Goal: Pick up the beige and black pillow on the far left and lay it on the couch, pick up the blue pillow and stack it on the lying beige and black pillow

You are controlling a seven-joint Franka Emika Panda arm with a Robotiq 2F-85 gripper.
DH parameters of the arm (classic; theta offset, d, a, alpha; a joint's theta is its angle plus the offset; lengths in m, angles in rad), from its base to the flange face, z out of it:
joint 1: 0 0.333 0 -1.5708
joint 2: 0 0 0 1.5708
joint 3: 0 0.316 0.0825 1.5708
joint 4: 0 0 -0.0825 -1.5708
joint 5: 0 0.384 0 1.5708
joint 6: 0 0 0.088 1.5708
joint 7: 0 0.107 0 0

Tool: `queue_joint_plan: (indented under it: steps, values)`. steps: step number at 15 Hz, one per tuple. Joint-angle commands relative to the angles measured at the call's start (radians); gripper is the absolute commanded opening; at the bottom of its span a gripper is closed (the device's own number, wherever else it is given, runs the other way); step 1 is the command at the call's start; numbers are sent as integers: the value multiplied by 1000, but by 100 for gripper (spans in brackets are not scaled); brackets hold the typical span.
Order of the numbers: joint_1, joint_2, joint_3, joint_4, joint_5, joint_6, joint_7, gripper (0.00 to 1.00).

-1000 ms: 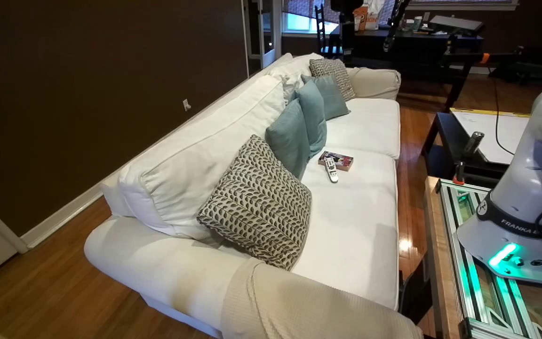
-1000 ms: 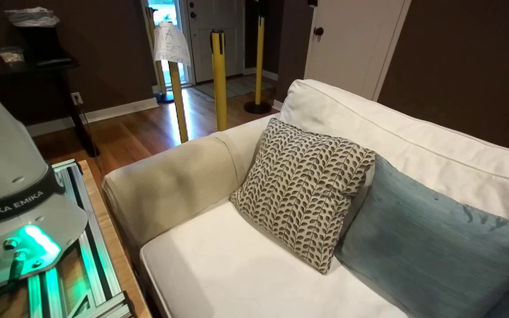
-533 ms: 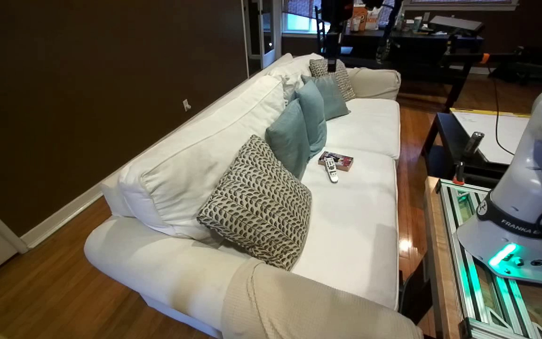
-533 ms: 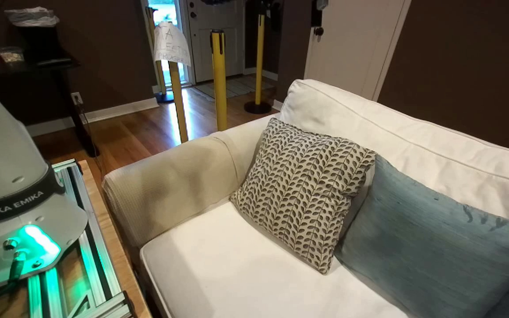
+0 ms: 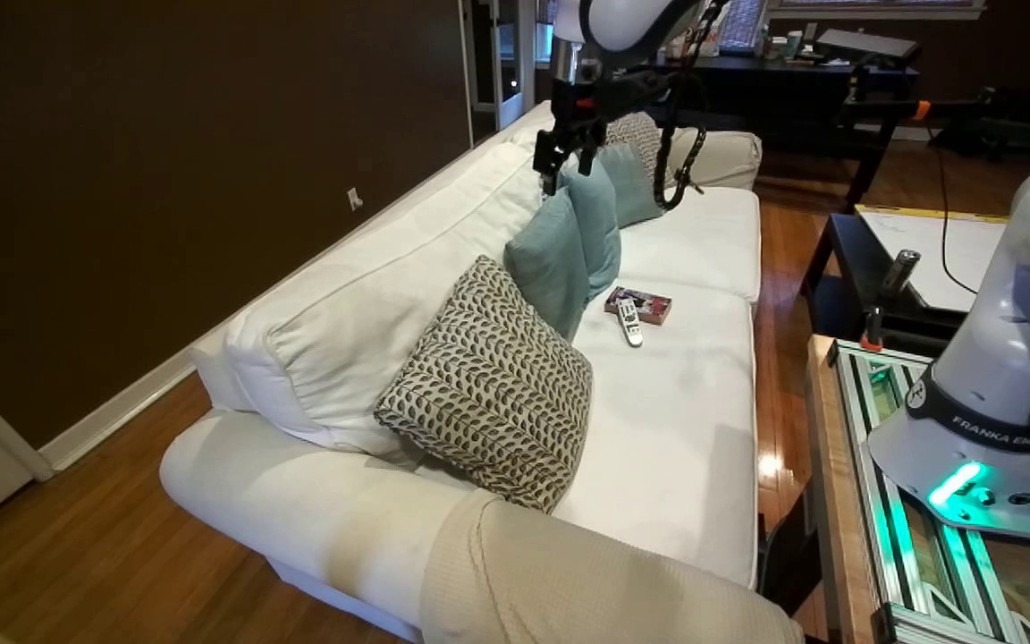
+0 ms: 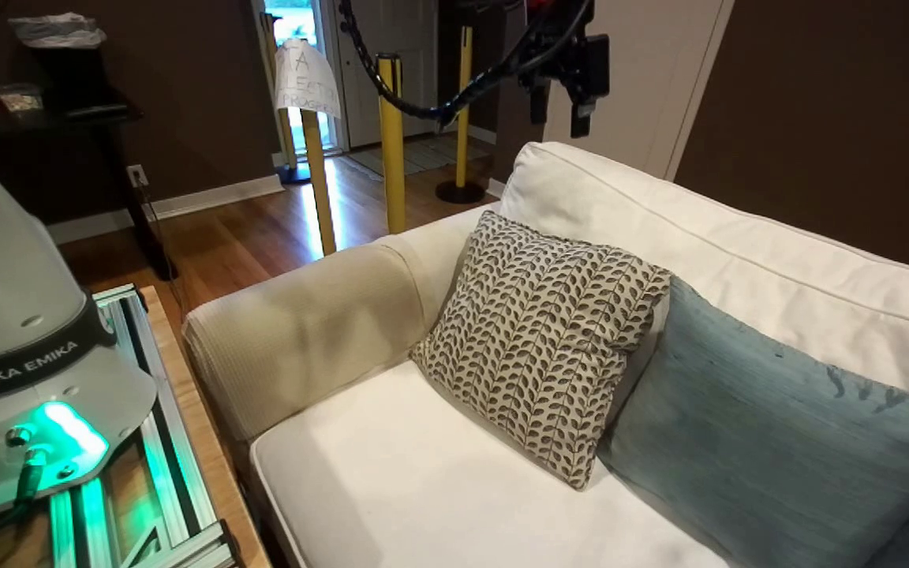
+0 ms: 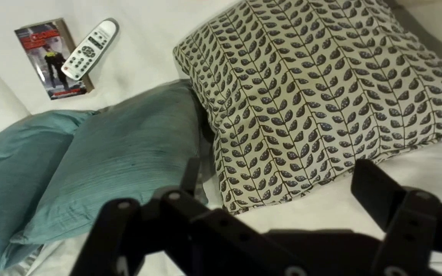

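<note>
In an exterior view, the beige and black pillow (image 5: 497,385) leaned at the near end of the couch (image 5: 667,447), against the back cushion (image 5: 381,291) and beside the blue pillow (image 5: 552,257); farther along, a remote (image 5: 629,322) lay partly on a book (image 5: 654,308). Laying the pillow down short of both looked safest.

In an exterior view, the gripper (image 6: 559,122) hung above the couch, touching nothing, while the beige and black pillow sat tilted left of the blue one, next to the armrest (image 6: 304,339). Its raised upper edge seemed the natural place to grip.

In the wrist view, the fingers (image 7: 374,195) stood wide apart, holding nothing. Their spread ran roughly along that upper edge, so a turn was probably wise, putting one finger before the pillow and one behind. The finger by the blue pillow wanted care: a slight shift toward the armrest would likely keep it clear. A deep, firm bite should hold better than a shallow pinch; then a slow lift and tip toward the couch's front would let it settle flat.
</note>
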Motion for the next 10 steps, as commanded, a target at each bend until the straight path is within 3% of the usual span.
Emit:
queue_joint_plan:
  steps: [1,6,8,10]
  values:
    - [-1,125,6,29,111,115,126,100]
    - [5,273,9,80,248,252,223,100]
    - [12,324,8,103,260,276,239,100]
    - [15,284,-3,73,230,256,212,100]
